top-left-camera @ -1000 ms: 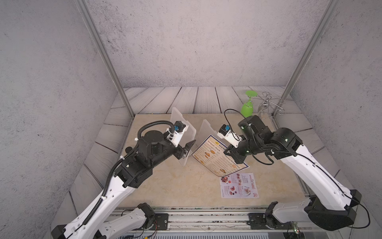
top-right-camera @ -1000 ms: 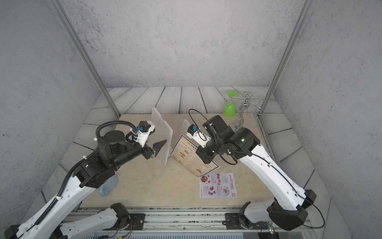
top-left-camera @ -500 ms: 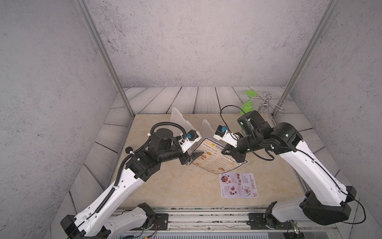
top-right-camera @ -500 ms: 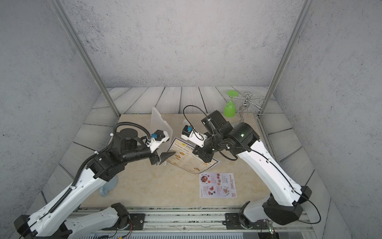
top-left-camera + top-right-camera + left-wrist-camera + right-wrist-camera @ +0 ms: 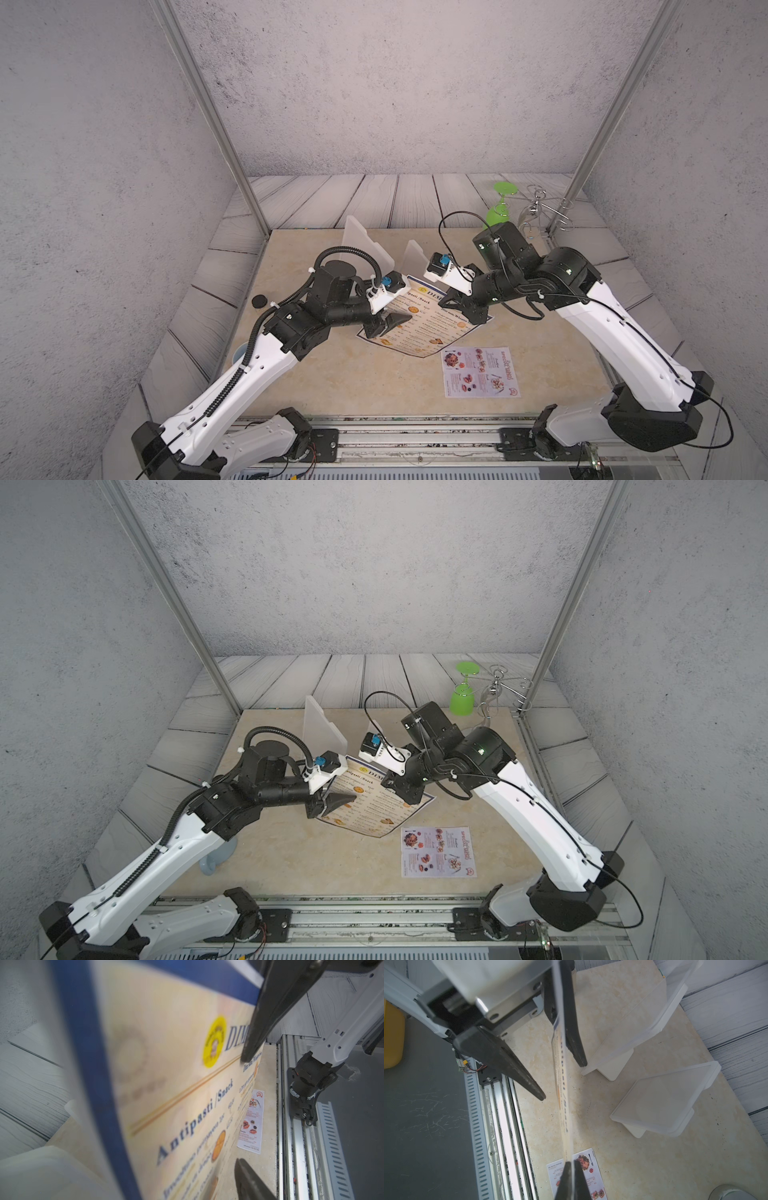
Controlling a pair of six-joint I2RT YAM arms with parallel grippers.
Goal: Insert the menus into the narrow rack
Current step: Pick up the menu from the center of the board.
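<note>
Dim Sum Inn menu (image 5: 432, 336) above beige tabletop (image 5: 332, 386), grey walls (image 5: 395, 104): right tool (image 5: 473, 318) clamps it, left tool (image 5: 388, 326) half-open astride it.

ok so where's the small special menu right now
In both top views the small menu lies flat on the table, on the robot's right near the front rail, just in front of the big blue-bordered menu.

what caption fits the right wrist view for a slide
Right gripper shut on the large menu, seen edge-on, with the left gripper open astride it and two translucent racks nearby.
</note>
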